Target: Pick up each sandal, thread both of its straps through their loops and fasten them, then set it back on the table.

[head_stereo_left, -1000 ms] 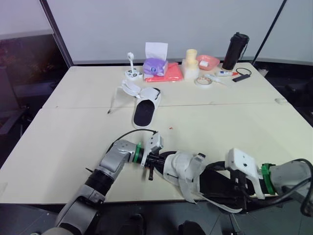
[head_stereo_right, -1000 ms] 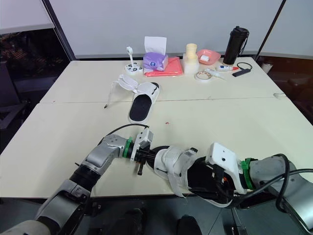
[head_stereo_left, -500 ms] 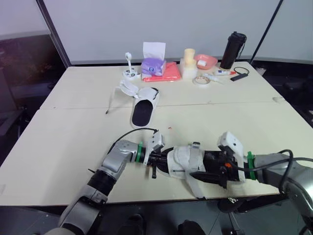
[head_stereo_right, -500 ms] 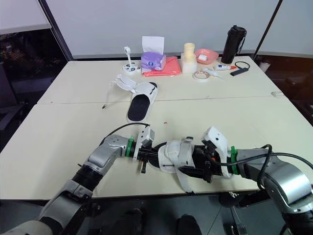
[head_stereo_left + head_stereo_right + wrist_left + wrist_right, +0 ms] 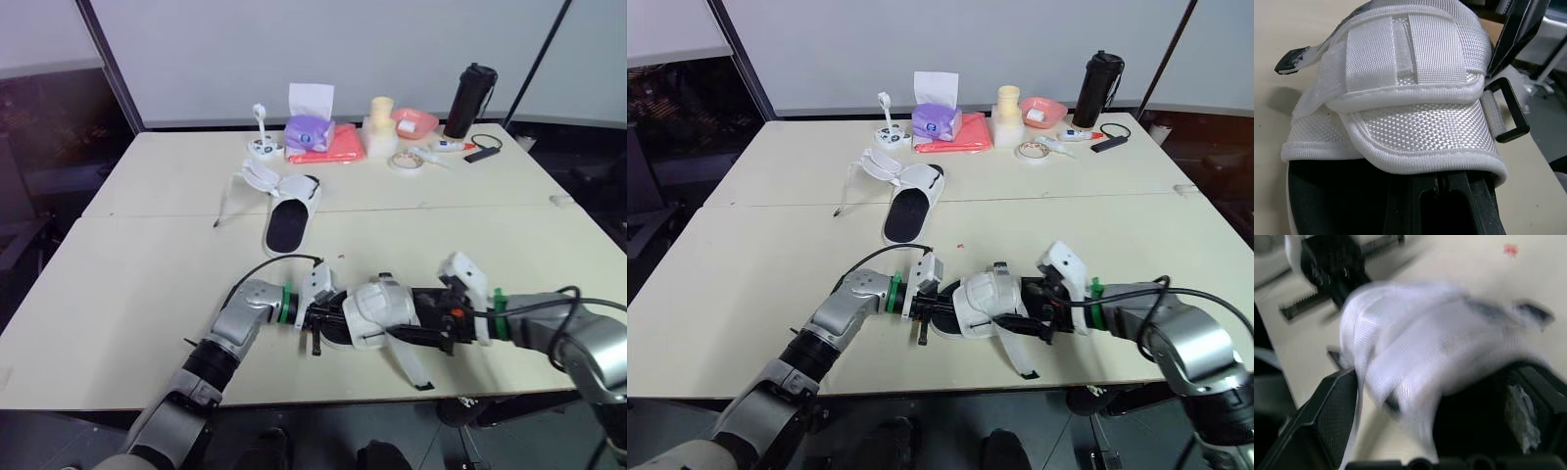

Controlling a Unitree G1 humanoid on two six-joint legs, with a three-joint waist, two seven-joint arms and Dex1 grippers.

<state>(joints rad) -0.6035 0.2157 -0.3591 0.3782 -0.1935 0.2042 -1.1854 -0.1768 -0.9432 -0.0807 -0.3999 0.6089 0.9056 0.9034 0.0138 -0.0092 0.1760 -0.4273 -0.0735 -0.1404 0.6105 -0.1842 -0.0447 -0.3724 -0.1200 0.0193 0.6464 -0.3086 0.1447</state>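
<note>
Near the front edge of the table (image 5: 147, 255) one sandal (image 5: 377, 313) lies crosswise, with the left gripper (image 5: 323, 315) clamped on its left end and the right gripper (image 5: 441, 318) at its right end. The other sandal (image 5: 289, 220) lies behind it, left of centre — well apart. Along the far edge, left to right, stand a tissue box (image 5: 312, 127), a folder (image 5: 338, 147) just beside it, a jar (image 5: 381, 122), a bowl (image 5: 416, 122) and a bottle (image 5: 470, 101) — a tape roll (image 5: 405, 162) lies just before the jar.
</note>
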